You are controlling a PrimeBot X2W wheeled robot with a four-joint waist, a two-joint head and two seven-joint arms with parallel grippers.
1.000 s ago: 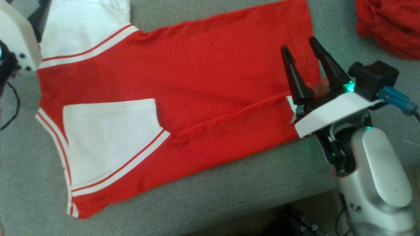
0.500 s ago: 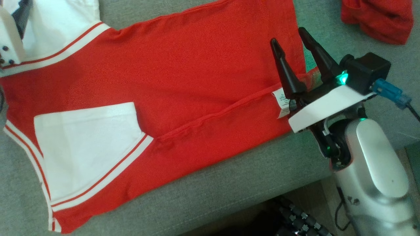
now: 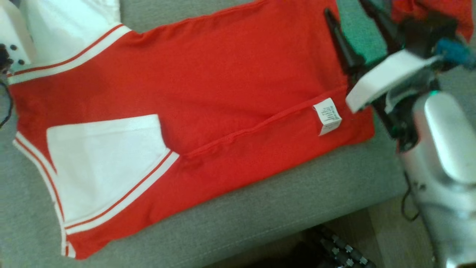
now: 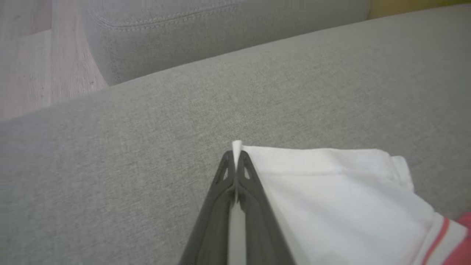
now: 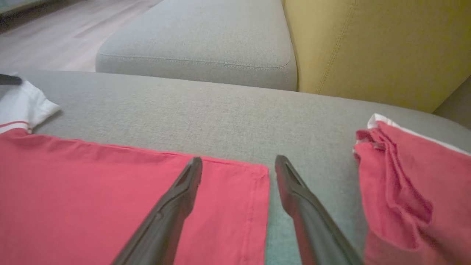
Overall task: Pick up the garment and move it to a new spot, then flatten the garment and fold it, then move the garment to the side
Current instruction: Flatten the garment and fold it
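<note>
Left tool (image 4: 235, 158) was clamped shut on the very corner of the white sleeve (image 4: 331, 191), with a nub of cloth poking past its tips. Right tool (image 5: 238, 165) stood wide and empty, straddling the hem corner. One finger was over red fabric, the other over bare sofa seat (image 5: 220, 110). We couldn't tell if either touched.

Risks as we judged them:
- Left pinch was thin, right at the tips. A pull could slip it out, or we'd have one layer only and the sleeve would peel open.
- Right tool closing where it stood might bite edge only, or nothing. A one-sided lift would then drag and skew the garment (image 3: 223, 74).
- Red heap (image 5: 404, 191) lay bunched just off the right tool's outer finger. A wide swing could snag it.
- The folded-in flap could flop open on a fast lift.

Garment: red body, white sleeves with red-and-white striped trim. It lay flat on the seat, spanning from one tool to the other. One long side was folded in over the body, with the seam ridge showing. The care label (image 3: 327, 116) sat exposed on the flap, just back of the right tool's fingers. Mostly smooth, few wrinkles.
</note>
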